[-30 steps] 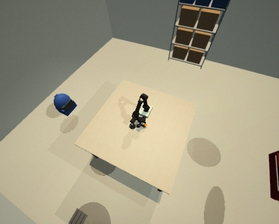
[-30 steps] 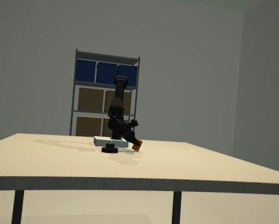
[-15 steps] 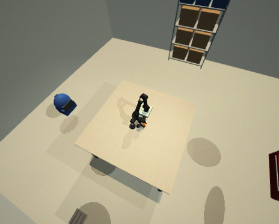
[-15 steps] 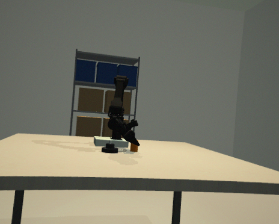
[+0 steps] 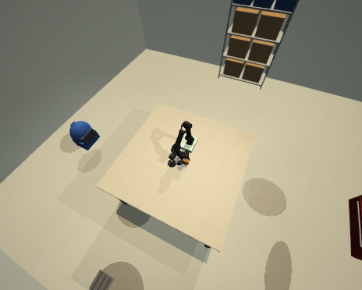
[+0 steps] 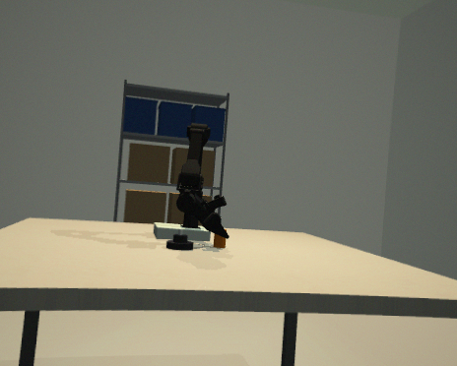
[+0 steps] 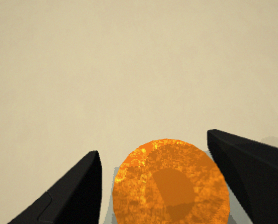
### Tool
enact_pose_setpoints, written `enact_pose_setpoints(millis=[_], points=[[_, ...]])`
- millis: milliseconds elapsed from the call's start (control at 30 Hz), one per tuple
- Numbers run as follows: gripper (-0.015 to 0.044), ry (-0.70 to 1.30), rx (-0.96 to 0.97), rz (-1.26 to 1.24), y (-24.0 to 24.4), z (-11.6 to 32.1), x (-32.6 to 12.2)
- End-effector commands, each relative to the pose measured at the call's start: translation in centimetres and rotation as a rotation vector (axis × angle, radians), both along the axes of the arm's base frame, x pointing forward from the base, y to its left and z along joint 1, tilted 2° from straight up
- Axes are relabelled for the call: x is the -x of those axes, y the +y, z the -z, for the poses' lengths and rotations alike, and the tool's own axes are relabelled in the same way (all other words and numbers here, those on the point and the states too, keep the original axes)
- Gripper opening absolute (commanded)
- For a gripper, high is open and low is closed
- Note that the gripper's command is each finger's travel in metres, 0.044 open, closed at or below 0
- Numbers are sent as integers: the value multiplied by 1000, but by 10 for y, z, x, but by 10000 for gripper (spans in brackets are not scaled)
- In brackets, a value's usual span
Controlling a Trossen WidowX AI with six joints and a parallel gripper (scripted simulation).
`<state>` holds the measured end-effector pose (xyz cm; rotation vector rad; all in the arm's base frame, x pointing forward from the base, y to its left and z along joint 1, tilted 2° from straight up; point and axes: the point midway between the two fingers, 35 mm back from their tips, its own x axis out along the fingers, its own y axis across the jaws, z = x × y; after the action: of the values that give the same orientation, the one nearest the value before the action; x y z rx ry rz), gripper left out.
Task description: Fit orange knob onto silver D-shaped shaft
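Across the pale table top (image 5: pixel 133 171) (image 6: pixel 148 275) (image 7: pixel 100 75), look for the orange knob (image 5: pixel 186 161) (image 6: pixel 220 240) (image 7: pixel 200 205) upright at three o'clock from the round pedestal (image 5: pixel 172 163) (image 6: pixel 179 244) in the exterior view, not yet fitted, and between the fingers of a gripper (image 5: pixel 185 161) (image 6: pixel 224 234) (image 7: pixel 153 148) parted beyond halfway and gripping nothing. Apparently at the grasping step: square up, close, lift, then match flats (hole direction worth checking first). At eleven o'clock beyond, see brown boxes (image 5: pixel 245 22) (image 6: pixel 149 163) and blue bins (image 5: pixel 263 4) (image 6: pixel 141 116) on a rack (image 5: pixel 278 37) (image 6: pixel 174 91), impossible to see into.
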<state>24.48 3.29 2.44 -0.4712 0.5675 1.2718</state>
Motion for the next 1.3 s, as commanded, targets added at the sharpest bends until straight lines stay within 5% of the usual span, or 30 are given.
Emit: enact_pose_setpoints(millis=[0, 133, 433, 600, 900, 1267], points=[[339, 0, 0, 1, 0, 0, 0], [440, 0, 0, 1, 0, 0, 0], [440, 0, 0, 1, 0, -3, -1], [440, -1, 0, 0, -2, -77, 0], [440, 6, 12, -4, -1, -80, 1], [440, 205, 781, -4, 1, -100, 1]])
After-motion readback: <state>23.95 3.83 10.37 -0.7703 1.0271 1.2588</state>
